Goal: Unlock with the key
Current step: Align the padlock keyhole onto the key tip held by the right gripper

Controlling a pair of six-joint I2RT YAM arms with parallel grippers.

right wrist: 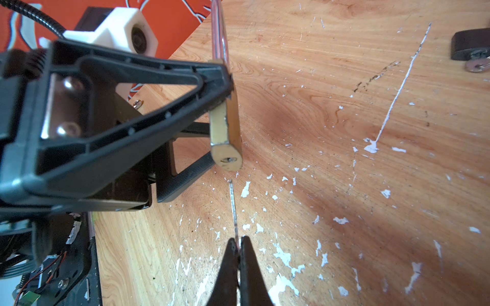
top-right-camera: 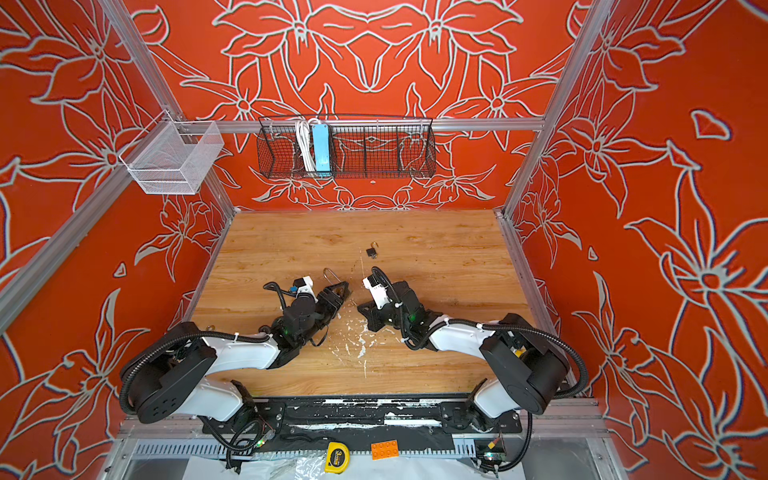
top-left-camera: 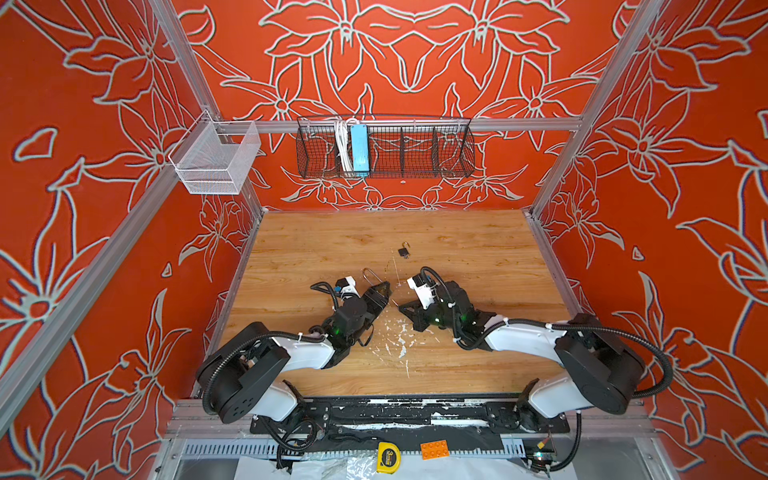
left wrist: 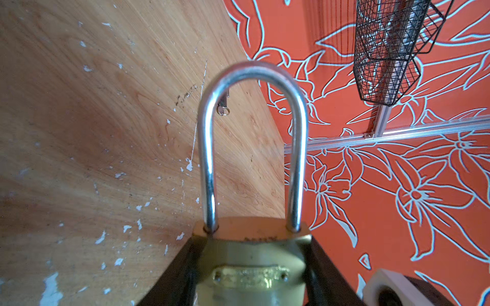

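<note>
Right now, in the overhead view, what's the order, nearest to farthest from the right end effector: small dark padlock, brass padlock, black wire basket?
From the right end effector:
1. brass padlock, just left.
2. small dark padlock, lying farther back.
3. black wire basket, hung at the back.

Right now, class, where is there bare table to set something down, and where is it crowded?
Free on the table: far strip behind the small black padlock, plus both side margins. Crowded: centre, where left gripper and right gripper nearly meet.
</note>
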